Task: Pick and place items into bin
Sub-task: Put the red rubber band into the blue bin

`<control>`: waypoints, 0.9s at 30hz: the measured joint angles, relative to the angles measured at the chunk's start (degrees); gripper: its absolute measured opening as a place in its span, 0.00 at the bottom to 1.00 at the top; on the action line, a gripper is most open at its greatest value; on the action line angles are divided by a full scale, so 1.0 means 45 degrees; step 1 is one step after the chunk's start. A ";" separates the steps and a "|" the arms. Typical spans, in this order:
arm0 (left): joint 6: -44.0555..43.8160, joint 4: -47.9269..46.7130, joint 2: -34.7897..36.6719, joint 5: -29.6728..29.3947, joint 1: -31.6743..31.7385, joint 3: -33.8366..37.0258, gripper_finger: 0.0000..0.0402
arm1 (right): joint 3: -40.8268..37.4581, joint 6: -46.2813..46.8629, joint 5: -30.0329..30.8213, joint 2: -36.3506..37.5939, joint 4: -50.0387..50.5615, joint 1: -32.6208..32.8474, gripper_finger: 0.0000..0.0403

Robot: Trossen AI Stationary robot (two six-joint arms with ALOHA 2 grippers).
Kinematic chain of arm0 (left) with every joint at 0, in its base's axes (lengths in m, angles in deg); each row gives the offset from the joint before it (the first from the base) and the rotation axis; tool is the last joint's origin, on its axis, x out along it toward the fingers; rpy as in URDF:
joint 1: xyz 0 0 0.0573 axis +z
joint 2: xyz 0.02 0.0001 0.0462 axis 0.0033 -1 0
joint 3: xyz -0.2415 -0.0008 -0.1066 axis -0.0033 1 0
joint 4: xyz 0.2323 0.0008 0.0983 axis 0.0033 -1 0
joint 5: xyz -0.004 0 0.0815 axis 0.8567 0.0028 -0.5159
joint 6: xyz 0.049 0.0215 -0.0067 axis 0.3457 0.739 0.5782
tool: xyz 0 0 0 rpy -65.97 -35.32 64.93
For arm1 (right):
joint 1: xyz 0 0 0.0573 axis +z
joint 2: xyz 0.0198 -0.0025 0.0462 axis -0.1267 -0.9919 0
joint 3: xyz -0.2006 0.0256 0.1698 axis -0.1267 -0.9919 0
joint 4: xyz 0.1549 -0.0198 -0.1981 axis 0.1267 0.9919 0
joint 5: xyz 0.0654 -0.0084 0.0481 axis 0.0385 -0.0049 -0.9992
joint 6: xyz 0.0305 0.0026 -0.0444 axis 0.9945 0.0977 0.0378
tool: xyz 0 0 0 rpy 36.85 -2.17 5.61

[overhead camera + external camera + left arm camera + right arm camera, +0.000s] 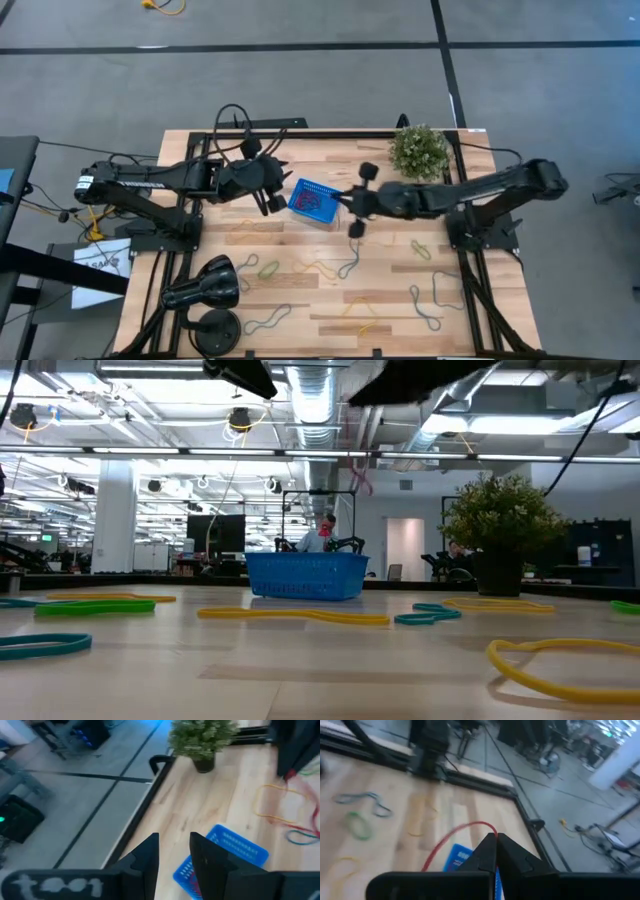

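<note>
- My right hand (496, 840) is pinched fully shut on a thin, floppy red rubber loop (451, 842). It hangs over the right end of the small bright blue mesh-sided plastic bin (313, 203), and the loop trails down from my fingertips toward the bin.
- My left hand (172, 851) waits just off the bin's left end, its fingers partly apart with nothing between them.
- The bin sits on the pale wooden counter (330, 300), with the bushy green potted plant (419, 150) off to its right, toward the back edge. Some red already shows inside the bin in the high view.
- Many more loops lie on the counter in front of the bin: a yellow loop (300, 617), a green loop (95, 606) and a teal loop (430, 614) among them.
- To do this step well, I judge I should bring the pinch over the bin's middle, low enough that the dangling tail gathers inside the walls, and only then let go.
- The risk, as I see it, is the limp tail draping over the rim and dragging the loop out, so I would release without swinging.
</note>
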 joint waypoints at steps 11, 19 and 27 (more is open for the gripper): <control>0.0204 -0.0258 0.0000 0.0178 -0.0005 0.0000 0.25 | -0.0004 -0.1011 -0.0190 -0.3681 -0.4496 -0.1840 0.00; 0.0199 -0.0621 0.0000 0.0169 -0.0005 0.0000 0.25 | -0.0003 -0.1056 -0.0193 -0.5102 -0.5472 -0.2098 0.00; 0.0193 -0.0625 0.0000 0.0169 -0.0005 0.0000 0.25 | 0.0636 -0.1573 -0.0280 -0.5169 -0.5598 -0.2104 0.00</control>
